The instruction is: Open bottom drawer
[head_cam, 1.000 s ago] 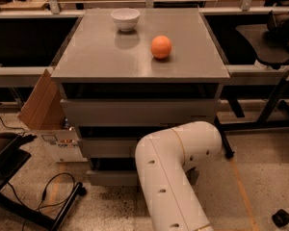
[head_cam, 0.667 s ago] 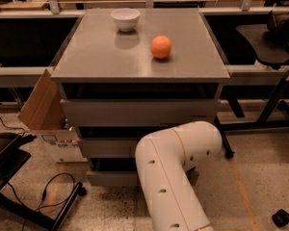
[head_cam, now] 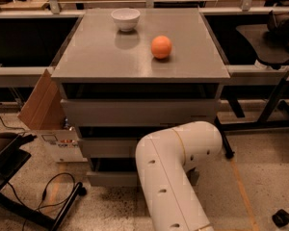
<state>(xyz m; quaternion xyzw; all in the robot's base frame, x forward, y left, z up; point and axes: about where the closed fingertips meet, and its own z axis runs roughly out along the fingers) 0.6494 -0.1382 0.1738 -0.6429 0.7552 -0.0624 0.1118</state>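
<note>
The grey cabinet point(head_cam: 135, 57) has three drawer fronts stacked one above the other. The bottom drawer point(head_cam: 111, 178) is the lowest grey front, just above the floor; only its left part shows, and a dark gap lies above it. My white arm point(head_cam: 176, 177) bends in front of the cabinet's lower right and covers the rest of that drawer. The gripper is hidden behind the arm, somewhere by the lower drawers, so it does not show. The middle drawer front point(head_cam: 106, 147) and the top drawer front point(head_cam: 135, 112) sit above.
A white bowl point(head_cam: 125, 19) and an orange point(head_cam: 161, 47) rest on the cabinet top. A cardboard box point(head_cam: 43, 107) leans at the cabinet's left. Cables and a black stand point(head_cam: 48, 201) lie on the floor at left. A dark table frame point(head_cam: 274, 105) stands at right.
</note>
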